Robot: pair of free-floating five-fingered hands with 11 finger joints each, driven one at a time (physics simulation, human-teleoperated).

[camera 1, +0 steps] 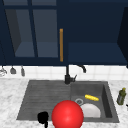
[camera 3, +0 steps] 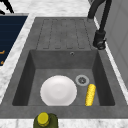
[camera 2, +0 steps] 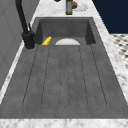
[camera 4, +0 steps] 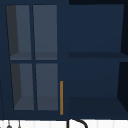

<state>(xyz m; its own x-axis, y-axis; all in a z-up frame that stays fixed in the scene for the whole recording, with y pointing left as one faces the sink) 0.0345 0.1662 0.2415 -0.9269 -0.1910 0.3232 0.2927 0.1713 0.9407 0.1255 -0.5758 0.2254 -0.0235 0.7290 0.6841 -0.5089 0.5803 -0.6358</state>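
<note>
I am seeing the left hand [camera 1: 43,117] hanging at the front edge of the grey ribbed draining board [camera 1: 45,97], just beside a large glossy red ball [camera 1: 67,115], and I cannot tell how its fingers are set. In the dark stone basin [camera 3: 32,67] a round white plate [camera 3: 58,90] is lying flat, with a yellow corn cob [camera 3: 90,94] just beside it near the drain. A black tap [camera 1: 68,75] is standing behind the sink, and an olive-green bottle with a yellow cap [camera 1: 122,96] is standing on the marble counter.

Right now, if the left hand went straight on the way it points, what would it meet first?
Hard to be sure: the left hand hangs at the front rim of the drainboard, its heading unclear. Heading inward, it would likely meet the drainboard first; the red ball sits beside it.
</note>
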